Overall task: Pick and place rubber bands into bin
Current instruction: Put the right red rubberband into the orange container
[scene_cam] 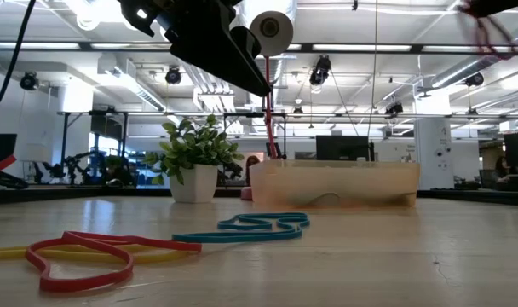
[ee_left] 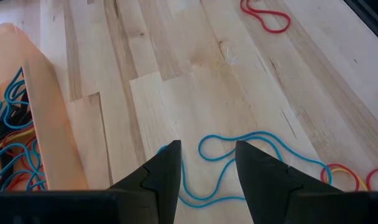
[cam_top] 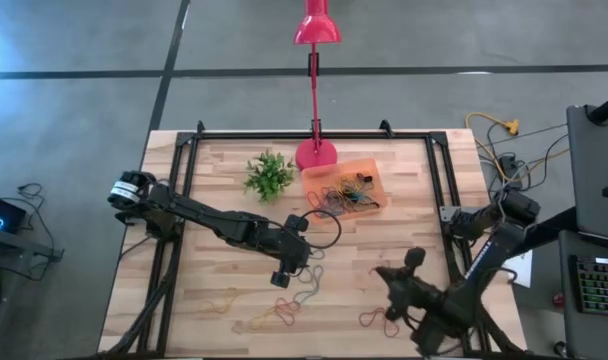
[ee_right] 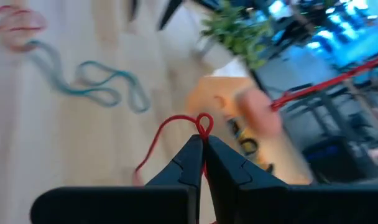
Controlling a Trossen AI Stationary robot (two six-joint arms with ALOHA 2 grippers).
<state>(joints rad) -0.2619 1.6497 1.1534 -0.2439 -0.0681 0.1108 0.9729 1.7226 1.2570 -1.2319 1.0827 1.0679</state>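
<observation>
High view: light wooden slatted counter (cam_top: 404, 250) carries a shallow translucent orange rectangular plastic bin (cam_top: 344, 186) with a tangle of mixed-colour rubber bands inside, next to a small green potted plant (cam_top: 269, 175) and the round pink lamp base (cam_top: 316, 154). Left pincer (cam_top: 291, 277) hangs over counter centre, just beside a long thin blue rubber band (cam_top: 309, 285). Yellow, orange and red loops lie nearer the front edge. Right pincer (cam_top: 392, 274) is at front right, a thin red rubber band (cam_top: 376, 318) on the counter near it.

Low view: blue band (scene_cam: 250, 228) lies flat in front of the bin (scene_cam: 331, 185); red and yellow loops closer to camera. An arm hangs at upper left.

Left wrist view: left pincer (ee_left: 207, 163) fingers stand apart, nothing between them, the blue band (ee_left: 239, 155) directly beneath and between the tips; bin wall (ee_left: 43, 118) off to one side.

Right wrist view: right pincer (ee_right: 203, 147) is pinched closed on a red rubber band loop (ee_right: 176, 134), lifted off the counter, bin (ee_right: 239, 118) ahead; the low view also shows that band, at upper right.
</observation>
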